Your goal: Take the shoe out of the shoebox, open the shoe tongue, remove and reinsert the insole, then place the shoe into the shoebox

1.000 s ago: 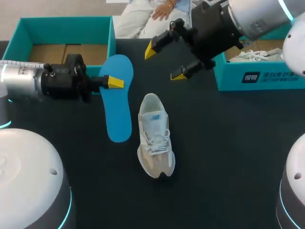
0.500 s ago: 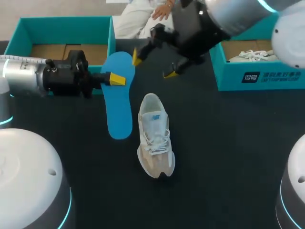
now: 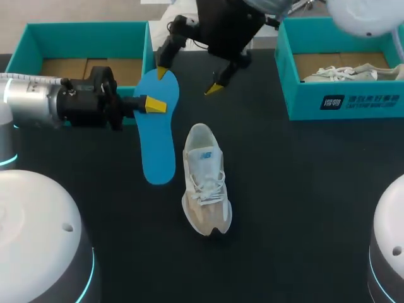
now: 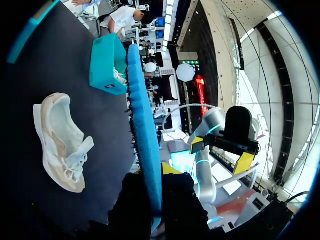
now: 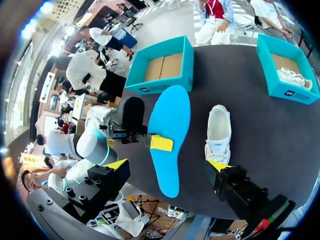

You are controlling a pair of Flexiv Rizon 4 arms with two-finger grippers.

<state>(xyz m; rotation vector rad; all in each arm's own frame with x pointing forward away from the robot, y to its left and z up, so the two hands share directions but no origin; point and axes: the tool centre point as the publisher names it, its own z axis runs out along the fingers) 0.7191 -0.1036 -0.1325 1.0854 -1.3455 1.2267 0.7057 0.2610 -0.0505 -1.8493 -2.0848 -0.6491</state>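
Note:
My left gripper [image 3: 153, 105] is shut on one edge of the blue insole [image 3: 158, 148], which hangs over the black table [image 3: 303, 189]. In the left wrist view the insole [image 4: 145, 130] shows edge-on between the fingers of that gripper [image 4: 153, 176]. The beige and white shoe [image 3: 205, 183] lies on the table just right of the insole, its opening toward the back. My right gripper [image 3: 188, 80] stands open above the insole's far end, holding nothing. From the right wrist, its own gripper [image 5: 167, 165] looks down on the insole [image 5: 172, 115] and the shoe [image 5: 218, 127].
An empty teal shoebox [image 3: 82, 31] stands at the back left, behind my left arm. A second teal shoebox [image 3: 341, 101] at the back right holds another pale shoe [image 3: 338, 74].
My right arm has swung left across the back of the table, from near the right box to above the insole's far end, still open. The left gripper and insole have barely moved.

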